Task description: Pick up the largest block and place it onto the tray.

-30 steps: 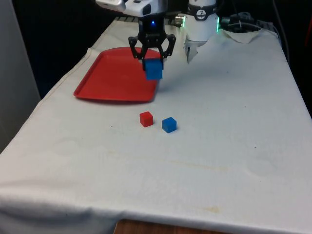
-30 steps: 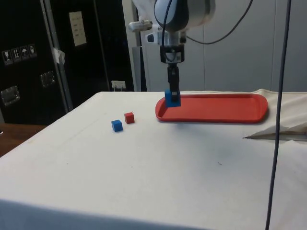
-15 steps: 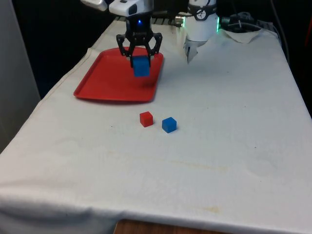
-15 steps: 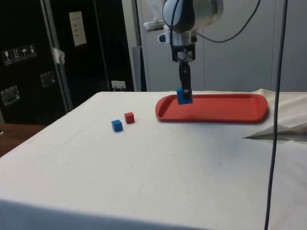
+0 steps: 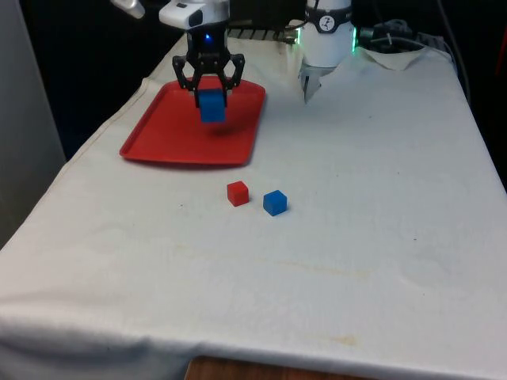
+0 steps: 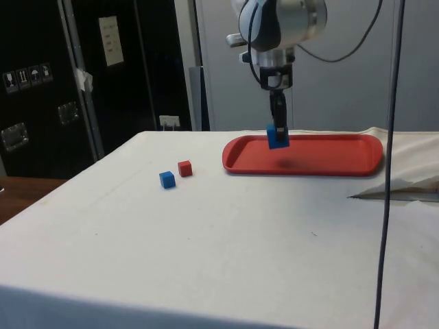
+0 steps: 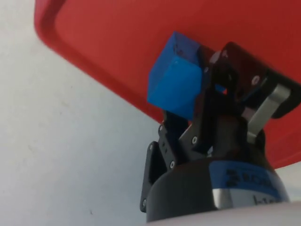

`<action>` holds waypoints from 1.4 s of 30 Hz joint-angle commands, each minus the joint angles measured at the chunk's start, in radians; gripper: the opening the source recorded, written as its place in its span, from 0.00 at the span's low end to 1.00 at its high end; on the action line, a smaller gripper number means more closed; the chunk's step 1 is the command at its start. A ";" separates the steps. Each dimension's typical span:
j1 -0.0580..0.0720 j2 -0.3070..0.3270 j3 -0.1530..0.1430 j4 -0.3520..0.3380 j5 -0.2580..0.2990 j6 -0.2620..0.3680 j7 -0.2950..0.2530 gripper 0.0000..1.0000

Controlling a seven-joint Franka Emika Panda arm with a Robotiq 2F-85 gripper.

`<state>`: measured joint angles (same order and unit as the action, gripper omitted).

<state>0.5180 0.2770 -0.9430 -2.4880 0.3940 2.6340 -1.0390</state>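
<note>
Since prev frame, gripper w/ large blue block moved further over red tray, toward front view's left; jaws pinched on block, held above tray floor, not touching. Tray sat on white cloth. Small red cube & small blue cube lay just beside each other, unmoved.

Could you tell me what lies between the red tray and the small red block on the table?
Nothing: between the red tray and the small red block there is only bare white cloth. The front view and the side view both show it.
</note>
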 commanded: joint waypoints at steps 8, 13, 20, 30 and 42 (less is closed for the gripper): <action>-0.025 0.036 -0.003 -0.003 0.106 0.024 -0.115 0.00; -0.033 0.071 -0.003 0.001 0.178 0.032 -0.181 0.00; -0.045 0.121 -0.002 0.015 0.281 0.032 -0.271 0.00; -0.047 0.190 0.002 0.041 0.437 0.028 -0.390 0.00; -0.028 0.217 -0.018 0.046 0.458 0.005 -0.400 0.00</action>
<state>0.4900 0.4940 -0.9610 -2.4420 0.8520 2.6390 -1.4390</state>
